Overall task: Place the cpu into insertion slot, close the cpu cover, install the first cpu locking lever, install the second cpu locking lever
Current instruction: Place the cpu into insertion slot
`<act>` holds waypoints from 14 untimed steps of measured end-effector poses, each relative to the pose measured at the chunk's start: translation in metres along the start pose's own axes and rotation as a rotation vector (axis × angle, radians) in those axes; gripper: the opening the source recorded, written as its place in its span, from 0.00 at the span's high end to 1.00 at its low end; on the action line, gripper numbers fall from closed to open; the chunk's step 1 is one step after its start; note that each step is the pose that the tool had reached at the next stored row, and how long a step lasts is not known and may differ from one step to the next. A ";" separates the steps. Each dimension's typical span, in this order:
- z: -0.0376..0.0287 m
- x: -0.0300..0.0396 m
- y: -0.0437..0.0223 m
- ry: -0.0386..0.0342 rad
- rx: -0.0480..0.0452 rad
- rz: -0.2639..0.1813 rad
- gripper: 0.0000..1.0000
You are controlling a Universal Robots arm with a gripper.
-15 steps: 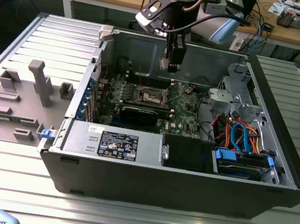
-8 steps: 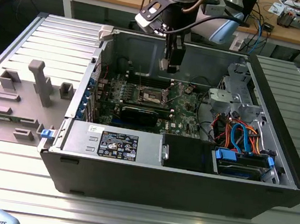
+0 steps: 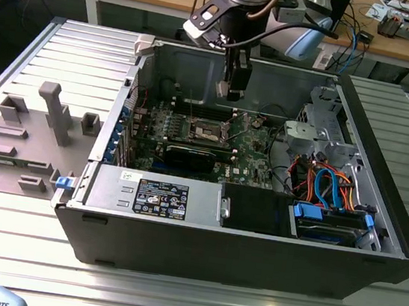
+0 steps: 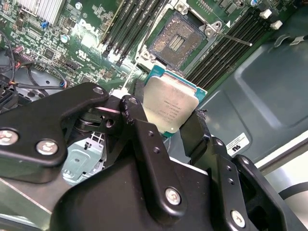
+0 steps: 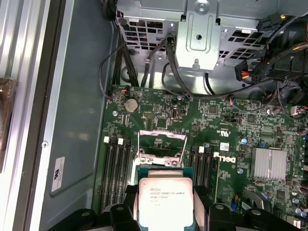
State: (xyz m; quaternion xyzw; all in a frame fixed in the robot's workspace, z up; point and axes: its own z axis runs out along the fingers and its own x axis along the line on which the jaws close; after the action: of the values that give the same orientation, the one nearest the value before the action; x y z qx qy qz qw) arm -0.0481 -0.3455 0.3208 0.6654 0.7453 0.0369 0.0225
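**Exterior view.** The gripper (image 3: 232,89) hangs inside the open computer case (image 3: 250,261). It is above the motherboard (image 3: 254,148), near the insertion slot (image 3: 209,131) and apart from it. Its load is too small to make out here.

**Second wrist view.** The fingers (image 4: 138,96) are closed to the chip's width. They clamp the cpu (image 4: 169,108) by two opposite edges, with its metal top facing the camera. The insertion slot lies beyond the chip, uncovered and with its contacts exposed. A locking lever (image 4: 233,39) is swung out to one side.

**First wrist view.** The cpu sits in the grip, just short of the slot. The cpu cover (image 5: 162,144) appears to stand raised at the slot, though the angle leaves its exact tilt uncertain.

**Assessment.** Placement is not yet done. In my judgement, doing it well calls for the following:
- Square the chip to the socket rim and match its orientation.
- Keep it level and lower it straight, without sliding it across the contacts.
- Keep it off the raised cover and the lever.
- Open the grip only once the chip rests flat.

A skewed or early drop risks bent contacts.
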 end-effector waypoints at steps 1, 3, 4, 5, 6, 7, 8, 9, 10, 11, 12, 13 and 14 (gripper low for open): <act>0.0011 0.0000 -0.0001 -0.0004 0.0001 0.004 0.46; 0.0029 0.0000 -0.0003 -0.0021 -0.0003 0.024 0.46; 0.0038 0.0000 -0.0004 -0.0031 -0.0005 0.036 0.46; 0.0048 0.0000 -0.0006 -0.0042 -0.0007 0.050 0.46; 0.0060 0.0001 -0.0015 -0.0056 -0.0010 0.065 0.46; 0.0069 0.0002 -0.0026 -0.0063 -0.0010 0.073 0.46; 0.0077 0.0003 -0.0032 -0.0066 -0.0011 0.077 0.46; 0.0086 0.0003 -0.0036 -0.0067 -0.0012 0.077 0.46; 0.0088 0.0003 -0.0037 -0.0068 -0.0010 0.078 0.46; 0.0090 0.0003 -0.0038 -0.0069 -0.0010 0.078 0.46; 0.0093 0.0003 -0.0039 -0.0068 -0.0011 0.078 0.46; 0.0094 0.0003 -0.0039 -0.0068 -0.0011 0.078 0.46; 0.0096 0.0003 -0.0039 -0.0068 -0.0011 0.078 0.46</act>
State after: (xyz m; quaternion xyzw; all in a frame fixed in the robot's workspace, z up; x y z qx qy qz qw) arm -0.0513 -0.3454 0.3109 0.6941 0.7186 0.0359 0.0240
